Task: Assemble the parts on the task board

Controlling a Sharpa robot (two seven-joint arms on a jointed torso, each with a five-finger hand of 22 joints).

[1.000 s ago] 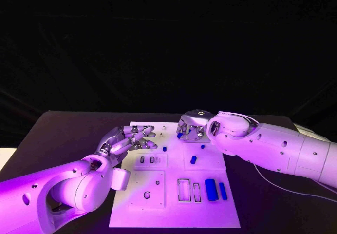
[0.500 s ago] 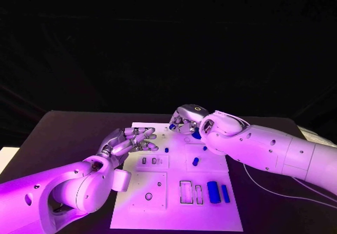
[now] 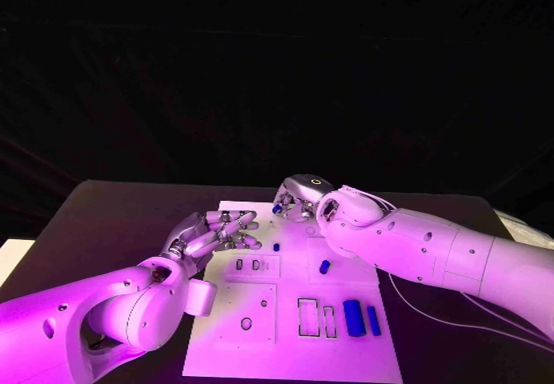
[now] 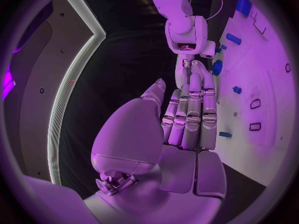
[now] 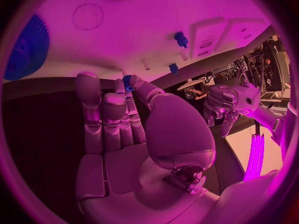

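The white task board lies in the middle of the black table. My right hand hovers over the board's far edge and pinches a small blue part between thumb and a finger; the part looks toothed in the right wrist view. A larger blue toothed disc lies on the board close by. My left hand hangs over the board's left side, fingers stretched out side by side and holding nothing. Loose blue parts rest on the board: a short peg, a capsule and two bars.
The board has recessed slots near its front and small oval holes at the left. My right forearm crosses the board's right side. A thin cable trails over the table at the right.
My right hand has moved with the small blue part toward the board's far edge and a little left. The left hand has stayed about where it was.
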